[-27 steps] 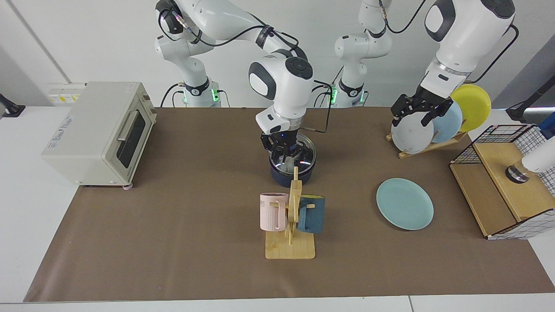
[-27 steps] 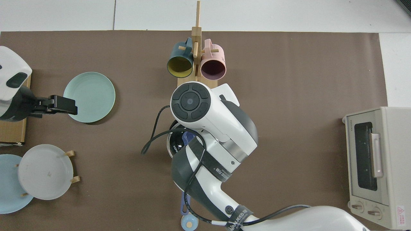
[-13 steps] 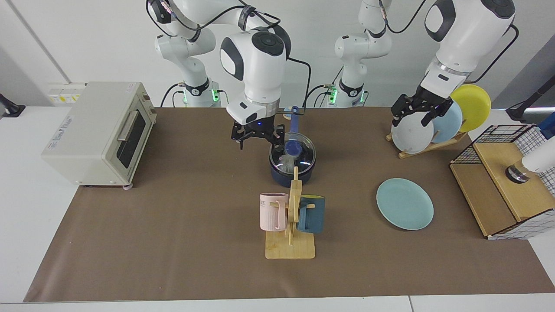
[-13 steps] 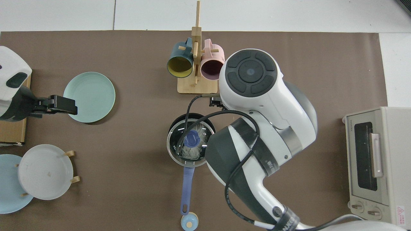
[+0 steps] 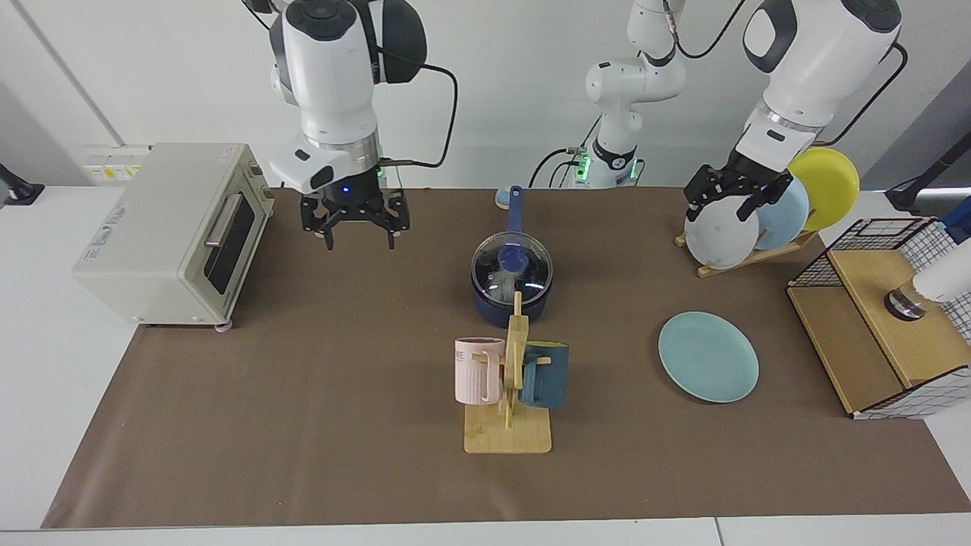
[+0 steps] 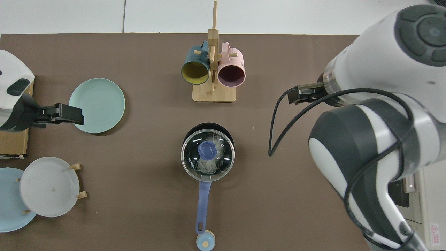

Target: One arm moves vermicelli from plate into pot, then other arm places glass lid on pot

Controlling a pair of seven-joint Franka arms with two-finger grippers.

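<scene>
The vermicelli (image 6: 209, 164) lies inside the pot (image 5: 510, 305), showing as white threads through the glass lid (image 6: 208, 152), which sits flat on the pot's rim with its blue knob in the middle. The pot stands on the brown mat near the middle of the bench (image 5: 45, 425), its long blue handle (image 6: 202, 205) pointing toward the robots' side. Just in front of it in the facing view is a wooden mug rack (image 5: 510, 409) carrying 1 pink mug (image 5: 478, 370) and 1 dark teal mug (image 5: 545, 374). The plate (image 5: 708, 356) lies bare on the mat, well apart from the pot. The right hand (image 5: 355, 227) hangs above the mat between the pot and the toaster oven (image 5: 171, 231), fingers spread apart and holding nothing. The left hand (image 5: 734, 199) waits by the plate rack (image 5: 747, 254), in front of its pale grey plate (image 5: 717, 239); its fingers look apart, with nothing between them.
</scene>
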